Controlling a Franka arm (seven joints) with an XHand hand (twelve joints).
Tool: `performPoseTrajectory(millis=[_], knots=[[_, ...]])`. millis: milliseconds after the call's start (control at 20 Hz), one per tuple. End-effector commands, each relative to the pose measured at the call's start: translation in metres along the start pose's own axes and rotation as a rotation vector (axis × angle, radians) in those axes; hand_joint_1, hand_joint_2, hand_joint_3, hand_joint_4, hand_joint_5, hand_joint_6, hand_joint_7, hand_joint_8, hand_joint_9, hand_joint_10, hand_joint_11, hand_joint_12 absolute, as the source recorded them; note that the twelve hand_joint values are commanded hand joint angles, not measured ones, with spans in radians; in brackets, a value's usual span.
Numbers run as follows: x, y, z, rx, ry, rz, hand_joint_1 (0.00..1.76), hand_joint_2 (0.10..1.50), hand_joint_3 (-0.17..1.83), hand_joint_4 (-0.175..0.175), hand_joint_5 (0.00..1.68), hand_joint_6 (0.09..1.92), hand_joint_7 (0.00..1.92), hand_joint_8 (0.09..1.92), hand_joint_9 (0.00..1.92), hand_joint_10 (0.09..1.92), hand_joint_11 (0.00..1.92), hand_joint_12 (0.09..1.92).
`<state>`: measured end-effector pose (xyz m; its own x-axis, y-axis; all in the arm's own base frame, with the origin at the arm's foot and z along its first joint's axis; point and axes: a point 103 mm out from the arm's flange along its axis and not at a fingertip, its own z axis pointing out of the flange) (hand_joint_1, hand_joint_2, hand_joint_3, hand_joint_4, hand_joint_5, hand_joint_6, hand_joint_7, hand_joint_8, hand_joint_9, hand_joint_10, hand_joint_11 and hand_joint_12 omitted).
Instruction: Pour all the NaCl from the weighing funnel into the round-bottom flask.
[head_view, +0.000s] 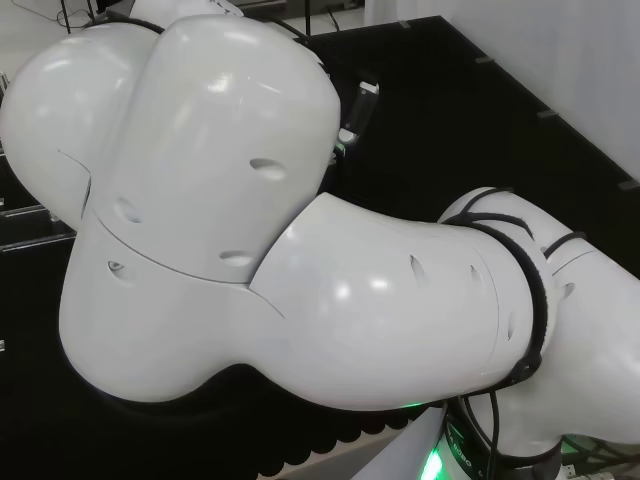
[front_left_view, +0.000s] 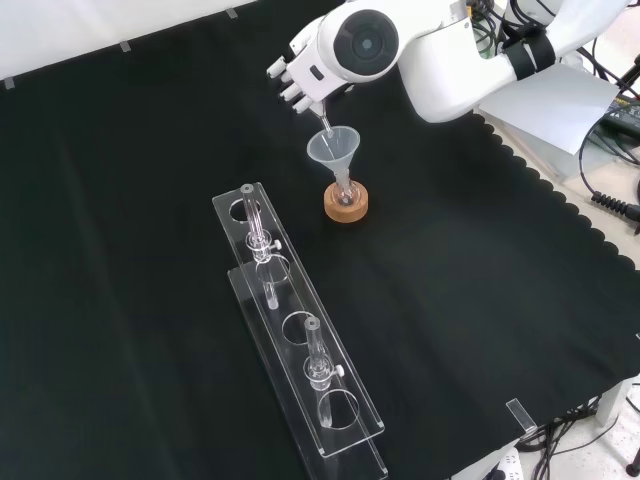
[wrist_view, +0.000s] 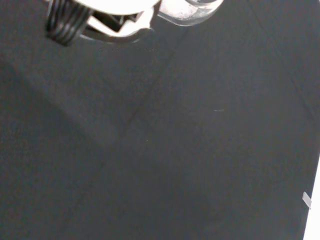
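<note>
Black cloth (front_left_view: 120, 200); hand (front_left_view: 297, 82) curled, tilting weighing funnel (front_left_view: 325, 126) over funnel (front_left_view: 334, 149); no legible labels.

A clear plastic rack (front_left_view: 300, 345) lay on the black cloth (front_left_view: 120, 250) of the worktop, in the front view well below the robot hand (front_left_view: 297, 82) and nearer the camera. Two small glass pieces (front_left_view: 252, 215) (front_left_view: 315, 355) stood upright in its round holes. Cables (front_left_view: 605, 195) trailed off the worktop's edge, right of the robot hand.

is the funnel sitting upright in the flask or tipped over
Upright. In the front view the clear plastic funnel stands mouth up, its stem running down into the flask on the cork ring stand.
</note>
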<state>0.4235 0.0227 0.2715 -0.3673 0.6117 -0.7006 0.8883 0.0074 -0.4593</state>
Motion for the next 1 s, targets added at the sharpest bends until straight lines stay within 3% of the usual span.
performPoseTrajectory(millis=[50, 1000], knots=[[-0.0012, -0.0012, 0.0013, 0.001, -0.012, 0.000, 1.10, 0.66, 0.78, 0.143, 1.13, 0.98, 0.82, 0.68, 1.14, 0.41, 0.84, 1.05], [0.0003, -0.0036, -0.0059, -0.004, -0.071, -0.002, 1.10, 0.66, 0.78, 0.143, 1.13, 0.98, 0.82, 0.68, 1.14, 0.41, 0.84, 1.05]])
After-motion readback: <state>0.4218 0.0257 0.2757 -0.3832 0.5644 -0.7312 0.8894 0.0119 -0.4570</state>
